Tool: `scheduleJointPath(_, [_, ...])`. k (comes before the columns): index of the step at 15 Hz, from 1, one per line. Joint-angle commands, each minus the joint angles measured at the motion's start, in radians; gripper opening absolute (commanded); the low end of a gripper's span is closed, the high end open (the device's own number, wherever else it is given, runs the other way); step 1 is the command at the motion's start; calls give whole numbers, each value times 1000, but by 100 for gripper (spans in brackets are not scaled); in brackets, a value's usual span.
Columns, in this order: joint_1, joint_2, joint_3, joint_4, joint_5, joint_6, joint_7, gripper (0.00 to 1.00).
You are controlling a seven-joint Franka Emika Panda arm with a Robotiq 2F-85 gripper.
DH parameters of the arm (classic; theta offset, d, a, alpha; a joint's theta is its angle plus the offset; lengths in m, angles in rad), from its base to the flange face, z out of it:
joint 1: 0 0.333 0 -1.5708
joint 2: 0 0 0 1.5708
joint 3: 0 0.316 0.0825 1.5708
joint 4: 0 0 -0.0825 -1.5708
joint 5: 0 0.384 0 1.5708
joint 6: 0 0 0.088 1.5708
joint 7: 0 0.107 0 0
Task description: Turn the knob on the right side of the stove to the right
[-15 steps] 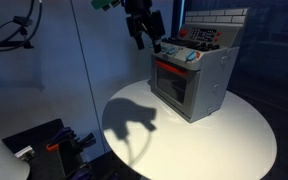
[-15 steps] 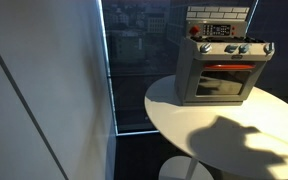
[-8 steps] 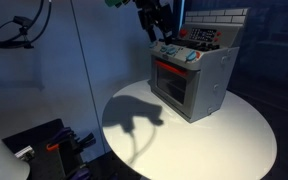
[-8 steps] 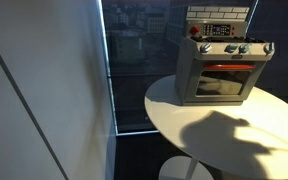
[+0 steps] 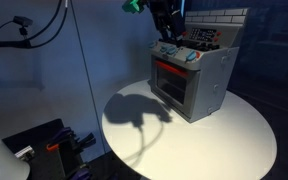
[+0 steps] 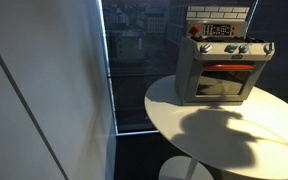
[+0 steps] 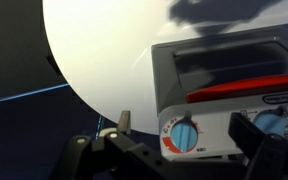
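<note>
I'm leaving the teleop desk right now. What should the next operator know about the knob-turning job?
Gripper: open, empty, hovering over the knob row of the small grey toy stove.
The stove stands on the round white table.
In the wrist view a light-blue knob sits between the spread jaws, not gripped.
Done: approach only.
Left: confirm it is the right-side knob, close on it, turn it right.

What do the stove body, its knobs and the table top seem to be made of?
Stove: probably moulded plastic, matte grey, with rounded toy-like edges. Knobs: likely plastic too, smooth light blue. Table: unclear, perhaps laminate; smooth white top with soft sheen.
</note>
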Motion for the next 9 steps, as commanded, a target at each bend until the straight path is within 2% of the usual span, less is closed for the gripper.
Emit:
scheduleJointPath(1, [-11,70,2,58,29,46,36,100])
scheduleJointPath(4, [-16,105,-1,79,25,76,55,100])
scheduleJointPath(6, [-11,85,-1,44,21,77,35,100])
scheduleJointPath(9, [-11,97,-3,58,21,77,37,100])
